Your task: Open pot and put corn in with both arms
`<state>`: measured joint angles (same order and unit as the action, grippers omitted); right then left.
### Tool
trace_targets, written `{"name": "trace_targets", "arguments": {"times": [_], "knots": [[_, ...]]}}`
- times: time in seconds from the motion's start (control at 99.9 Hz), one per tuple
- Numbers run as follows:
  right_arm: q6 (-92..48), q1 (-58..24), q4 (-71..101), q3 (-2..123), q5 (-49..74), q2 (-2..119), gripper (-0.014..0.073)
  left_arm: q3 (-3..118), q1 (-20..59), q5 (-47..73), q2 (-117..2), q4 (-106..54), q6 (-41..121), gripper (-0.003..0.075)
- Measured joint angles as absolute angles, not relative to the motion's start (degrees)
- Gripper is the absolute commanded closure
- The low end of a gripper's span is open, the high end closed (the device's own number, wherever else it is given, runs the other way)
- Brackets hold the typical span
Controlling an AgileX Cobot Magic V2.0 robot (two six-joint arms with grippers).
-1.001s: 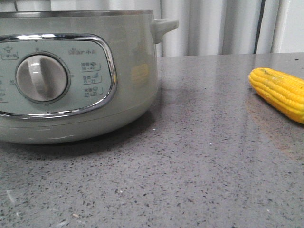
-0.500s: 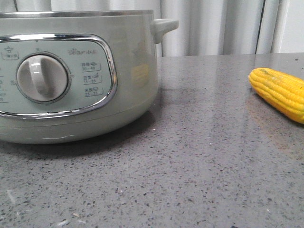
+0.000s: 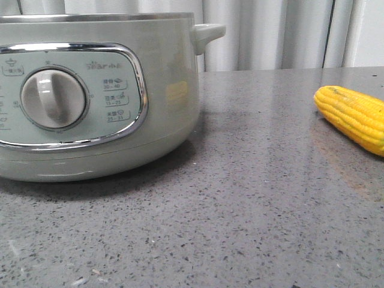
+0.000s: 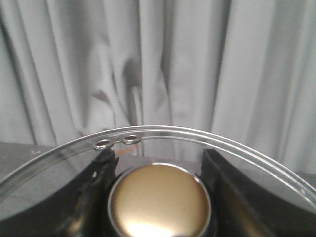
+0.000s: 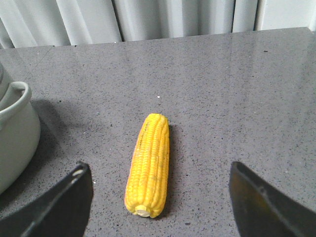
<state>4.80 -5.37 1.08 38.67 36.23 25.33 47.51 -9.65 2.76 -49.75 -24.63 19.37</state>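
The pale green pot (image 3: 168, 72) fills the left of the front view, its beige dial (image 3: 53, 99) facing me. Neither arm shows in that view. In the left wrist view my left gripper (image 4: 158, 155) is shut on the gold knob (image 4: 159, 200) of the glass lid (image 4: 163, 132), one dark finger on each side of it. Curtain shows through the glass. The corn (image 3: 354, 117) lies on the table at the right edge. In the right wrist view my right gripper (image 5: 159, 168) hangs open above the corn (image 5: 148, 163), which lies lengthwise between the two fingers, untouched.
Grey speckled tabletop (image 3: 252, 198) stretches between pot and corn. The pot's side handle (image 5: 15, 106) sits just to one side of the right gripper. Pale curtains (image 3: 270, 33) hang behind the table's far edge.
The pot has not shifted on the table. The corn has stayed where it was.
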Motion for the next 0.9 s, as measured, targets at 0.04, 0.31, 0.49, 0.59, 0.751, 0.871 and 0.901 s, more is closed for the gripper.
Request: {"name": "trace_targets", "arguments": {"times": [0.04, 0.31, 0.49, 0.59, 0.751, 0.871, 0.901], "knots": [[4.8, -5.4, 1.1, 38.7, 36.2, 25.3, 0.0092, 46.9, -11.2, 2.1, -50.0, -25.1, 19.4, 0.0604], [4.8, -5.4, 1.1, 38.7, 36.2, 25.3, 0.0092, 41.5, -15.8, 0.0, -53.4, -31.3, 19.4, 0.0604], [4.8, -5.4, 1.2, 38.7, 36.2, 25.3, 0.0092, 37.6, -15.8, 0.6, -56.0, -31.9, 19.4, 0.0604], [4.7, -5.4, 1.2, 38.7, 36.2, 25.3, 0.0092, 35.9, -15.8, 0.6, -57.4, -31.9, 19.4, 0.0604], [4.7, -5.4, 1.2, 38.7, 36.2, 25.3, 0.0092, 34.5, -15.8, 0.4, -59.5, -31.9, 19.4, 0.0604], [4.7, -5.4, 1.3, 38.7, 36.2, 25.3, 0.0092, 33.8, -15.8, 0.0, -61.5, -31.2, 19.5, 0.0603], [4.7, -5.4, 1.3, 38.7, 36.2, 25.3, 0.0092, 33.7, -15.8, 0.0, -61.9, -30.7, 19.5, 0.0603]]}}
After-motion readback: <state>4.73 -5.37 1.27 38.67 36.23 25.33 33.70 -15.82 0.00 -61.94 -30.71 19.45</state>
